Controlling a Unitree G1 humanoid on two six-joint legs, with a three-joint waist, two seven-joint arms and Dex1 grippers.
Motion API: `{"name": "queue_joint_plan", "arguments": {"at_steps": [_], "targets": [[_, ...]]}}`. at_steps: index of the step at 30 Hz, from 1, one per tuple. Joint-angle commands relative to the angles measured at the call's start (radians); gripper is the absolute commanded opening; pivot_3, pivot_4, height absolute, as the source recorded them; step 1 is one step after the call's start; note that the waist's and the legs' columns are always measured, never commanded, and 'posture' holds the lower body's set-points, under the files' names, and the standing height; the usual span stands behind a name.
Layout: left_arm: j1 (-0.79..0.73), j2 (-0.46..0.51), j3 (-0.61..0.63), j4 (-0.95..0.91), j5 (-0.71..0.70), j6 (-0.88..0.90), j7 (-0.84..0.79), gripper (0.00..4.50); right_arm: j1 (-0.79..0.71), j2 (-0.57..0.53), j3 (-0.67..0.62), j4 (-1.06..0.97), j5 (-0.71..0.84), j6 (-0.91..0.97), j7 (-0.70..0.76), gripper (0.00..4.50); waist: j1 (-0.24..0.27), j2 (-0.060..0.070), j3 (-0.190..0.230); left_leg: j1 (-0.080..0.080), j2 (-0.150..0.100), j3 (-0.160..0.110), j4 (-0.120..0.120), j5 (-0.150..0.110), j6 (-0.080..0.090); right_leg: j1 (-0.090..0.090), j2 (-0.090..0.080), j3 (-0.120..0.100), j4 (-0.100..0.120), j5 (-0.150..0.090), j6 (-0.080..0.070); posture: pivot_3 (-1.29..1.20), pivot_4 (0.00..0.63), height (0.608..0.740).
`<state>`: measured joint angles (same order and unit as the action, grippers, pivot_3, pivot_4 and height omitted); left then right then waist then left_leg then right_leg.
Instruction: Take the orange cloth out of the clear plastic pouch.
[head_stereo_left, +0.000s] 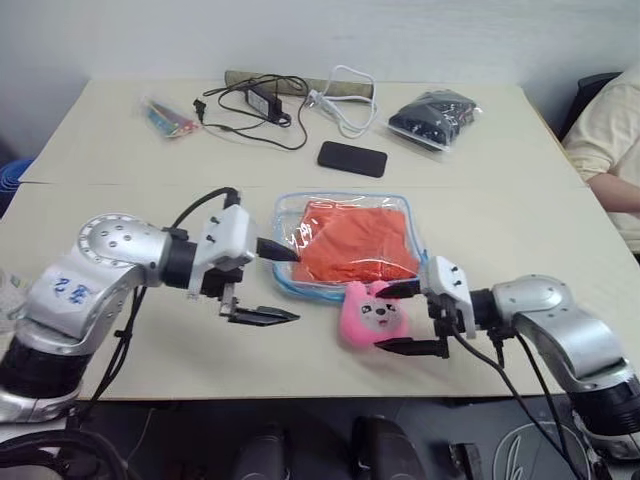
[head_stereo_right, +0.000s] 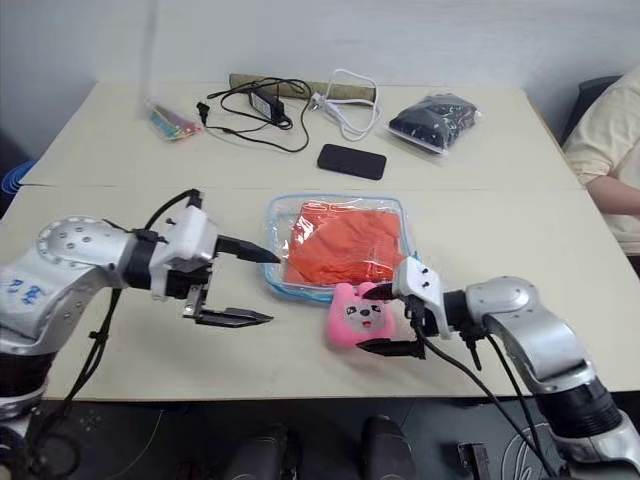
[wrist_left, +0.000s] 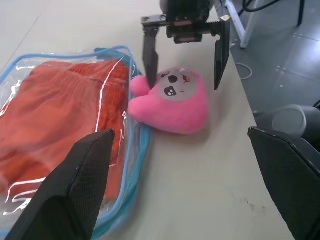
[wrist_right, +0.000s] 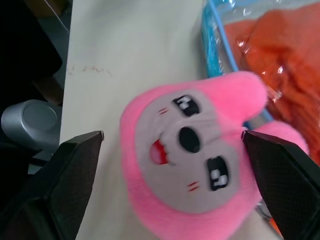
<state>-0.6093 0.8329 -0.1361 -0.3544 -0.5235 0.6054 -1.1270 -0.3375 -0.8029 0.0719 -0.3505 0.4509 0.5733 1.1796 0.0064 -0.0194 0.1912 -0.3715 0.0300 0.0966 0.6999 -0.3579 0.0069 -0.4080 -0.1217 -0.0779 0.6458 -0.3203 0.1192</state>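
Observation:
The orange cloth (head_stereo_left: 355, 240) lies folded inside the clear plastic pouch (head_stereo_left: 283, 207), which has light blue trim and rests flat at the middle of the table. My left gripper (head_stereo_left: 295, 285) is open at the pouch's left side, its upper fingertip over the pouch's edge. A pink plush toy (head_stereo_left: 365, 312) sits against the pouch's near edge. My right gripper (head_stereo_left: 380, 320) is open with its fingers on either side of the toy. The left wrist view shows the cloth (wrist_left: 60, 115), the toy (wrist_left: 172, 102) and the right gripper (wrist_left: 183, 85) beyond it.
A black phone (head_stereo_left: 352, 158) lies behind the pouch. At the back are a clear bag of black items (head_stereo_left: 433, 117), a black charger with cable (head_stereo_left: 262, 100), a white cable (head_stereo_left: 345, 100) and a coloured packet (head_stereo_left: 168, 117). A person's arm (head_stereo_left: 610, 140) is at the right edge.

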Motion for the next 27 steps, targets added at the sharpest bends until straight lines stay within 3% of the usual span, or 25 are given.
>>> {"name": "queue_joint_plan", "arguments": {"at_steps": [1, 6, 9, 13, 17, 20, 23, 27], "targets": [[-0.059, -0.083, -0.069, 0.043, 0.06, -0.053, 0.016, 4.5, -0.035, -0.059, -0.121, -0.081, 0.107, 0.063, 0.004, 4.46, 0.003, 0.0, 0.0, 0.0, 0.0, 0.0, 0.0, 0.0, 0.0, 0.0, 0.0, 0.0, 0.0, 0.0, 0.0, 0.0, 0.15, 0.74], [-0.091, -0.189, -0.177, 0.097, 0.149, -0.116, 0.005, 4.5, -0.065, -0.163, -0.188, -0.059, 0.103, 0.042, 0.028, 4.46, 0.006, 0.0, 0.0, 0.0, 0.0, 0.0, 0.0, 0.0, 0.0, 0.0, 0.002, 0.0, 0.0, 0.0, 0.0, 0.0, 0.15, 0.74], [-0.079, -0.232, -0.251, 0.131, 0.211, -0.165, -0.005, 4.5, -0.076, -0.202, -0.125, 0.053, -0.084, -0.179, 0.02, 4.46, 0.006, 0.0, 0.0, 0.0, 0.0, 0.001, 0.0, 0.0, 0.0, 0.0, 0.003, 0.0, -0.001, 0.001, 0.0, 0.0, 0.15, 0.74], [-0.065, -0.295, -0.304, 0.192, 0.258, -0.2, -0.001, 4.5, -0.14, -0.174, -0.015, 0.244, -0.306, -0.477, -0.029, 4.46, 0.005, 0.0, 0.0, 0.001, -0.001, 0.002, 0.0, 0.0, 0.0, 0.0, 0.003, 0.002, -0.003, 0.001, -0.001, 0.0, 0.15, 0.74], [-0.058, -0.327, -0.331, 0.244, 0.309, -0.246, -0.008, 4.5, -0.194, -0.134, 0.048, 0.375, -0.411, -0.673, -0.051, 4.46, 0.001, 0.0, 0.0, 0.0, 0.0, 0.002, 0.0, 0.0, 0.0, -0.001, 0.003, 0.001, -0.001, 0.001, -0.001, 0.0, 0.15, 0.74], [-0.044, -0.34, -0.341, 0.274, 0.343, -0.275, -0.003, 3.9, -0.235, -0.108, 0.092, 0.467, -0.492, -0.818, -0.08, 4.5, -0.007, 0.0, 0.0, 0.0, 0.001, 0.002, 0.0, 0.0, 0.0, -0.001, 0.003, 0.001, 0.0, 0.001, -0.001, 0.0, 0.15, 0.74], [-0.03, -0.341, -0.334, 0.283, 0.362, -0.282, 0.004, 2.94, -0.266, -0.082, 0.099, 0.524, -0.501, -0.877, -0.087, 4.5, -0.008, 0.0, 0.0, 0.0, 0.001, 0.001, 0.0, 0.0, 0.0, -0.001, 0.003, 0.001, 0.0, 0.001, -0.001, 0.0, 0.15, 0.74], [-0.022, -0.347, -0.315, 0.288, 0.376, -0.279, 0.018, 1.65, -0.286, -0.079, 0.108, 0.576, -0.504, -0.93, -0.065, 3.56, -0.008, 0.0, 0.0, 0.0, 0.002, 0.001, 0.001, 0.0, 0.0, 0.0, 0.002, 0.0, 0.0, 0.001, -0.001, 0.0, 0.15, 0.74]]}}
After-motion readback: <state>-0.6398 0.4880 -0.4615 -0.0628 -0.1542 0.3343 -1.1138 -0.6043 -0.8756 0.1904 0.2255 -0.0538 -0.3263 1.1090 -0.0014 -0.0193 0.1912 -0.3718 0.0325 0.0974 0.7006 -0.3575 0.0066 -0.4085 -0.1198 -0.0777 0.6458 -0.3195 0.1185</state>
